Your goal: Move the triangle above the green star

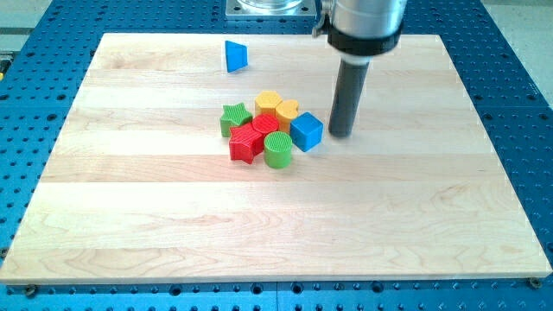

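A blue triangle lies near the view's top, left of centre, apart from the other blocks. A green star sits at the left edge of a tight cluster at the board's middle. My tip rests on the board just right of a blue cube, close to it; I cannot tell if they touch. The triangle is well up and to the left of my tip.
The cluster also holds a red star, a red block, a green cylinder, a yellow hexagon and a yellow block. The wooden board lies on a blue perforated table.
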`<state>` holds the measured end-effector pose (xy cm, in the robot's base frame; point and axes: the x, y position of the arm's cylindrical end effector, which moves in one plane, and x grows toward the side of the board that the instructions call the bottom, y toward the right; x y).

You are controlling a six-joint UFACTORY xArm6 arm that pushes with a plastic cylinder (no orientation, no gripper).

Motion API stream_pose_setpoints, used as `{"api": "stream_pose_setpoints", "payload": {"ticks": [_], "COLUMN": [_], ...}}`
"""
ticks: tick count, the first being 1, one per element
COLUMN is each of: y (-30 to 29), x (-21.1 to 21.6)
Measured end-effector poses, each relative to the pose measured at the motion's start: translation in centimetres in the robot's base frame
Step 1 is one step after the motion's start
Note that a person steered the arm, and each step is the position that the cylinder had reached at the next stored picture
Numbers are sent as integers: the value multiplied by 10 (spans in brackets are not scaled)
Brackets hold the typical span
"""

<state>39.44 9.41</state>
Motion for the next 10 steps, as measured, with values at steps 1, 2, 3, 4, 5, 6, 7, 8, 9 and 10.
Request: {"api": "stream_pose_setpoints", "payload": {"ticks": [1, 2, 3, 4, 5, 6, 7, 8, 9, 10], "y": [0, -42, -90, -119, -176, -197, -220, -267, -235, -236], "x": [-77, -129, -150, -162, -131, -91, -109, -71, -49, -70]}}
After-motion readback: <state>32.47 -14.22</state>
